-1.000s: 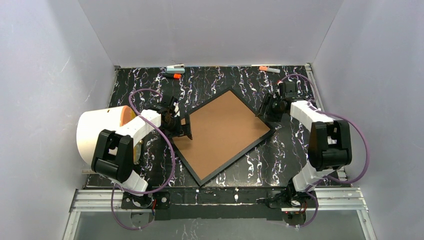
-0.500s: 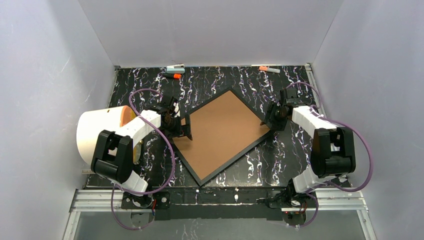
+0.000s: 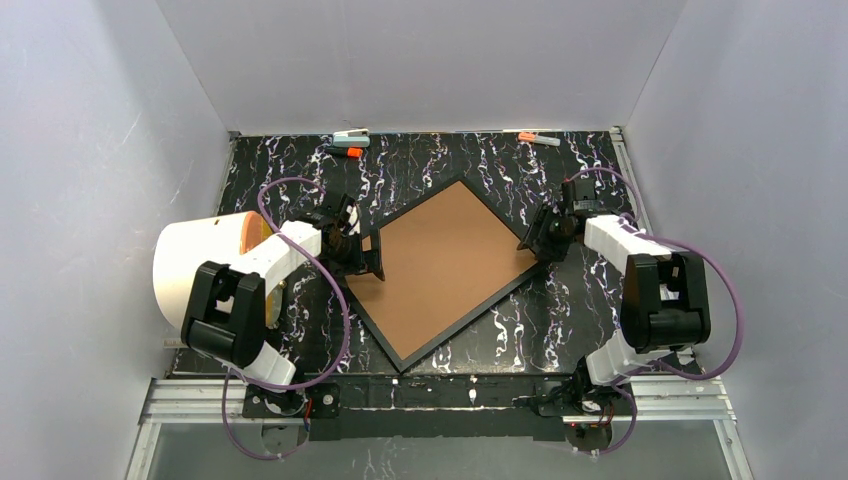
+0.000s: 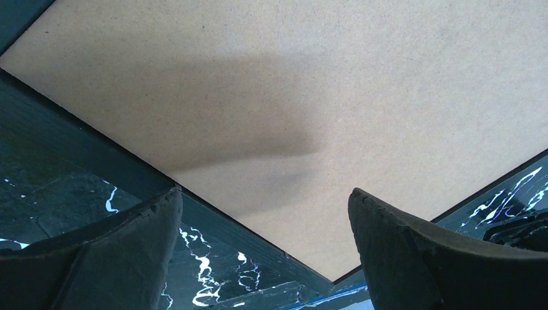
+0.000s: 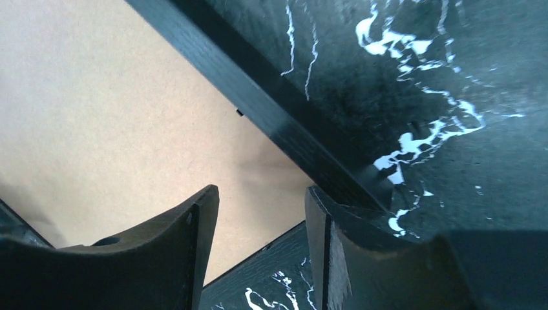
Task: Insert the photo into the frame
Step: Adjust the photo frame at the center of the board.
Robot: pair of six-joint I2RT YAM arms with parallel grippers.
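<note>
Since a second ago, right gripper closer in on the right corner of the frame, jaws a shade narrower; left gripper unmoved at the frame's left corner. Right jaws partly apart, one finger over the brown backing board inside the frame, the other at the end of the black rail, nothing pinched between them yet. Left jaws spread wide across the frame's left corner, one on each side of it, gripping nothing. Frame flat on the table, turned like a diamond, board seated in it. No print visible inside the frame; well to the frame's left, beyond the left arm, a curled white sheet with an orange-yellow patch, probably the photo, so likely not loaded yet. Risks, as a judgement only: closing the right jaws here may catch rail and board together and lift the whole frame instead of freeing the board. With nothing pinning the left corner, a push from the right could slide or spin the frame on the slick table. Tipping the frame might let the clear pane drop out. Curl in the sheet likely to spring it back out of the frame unless pressed flat under the board.
</note>
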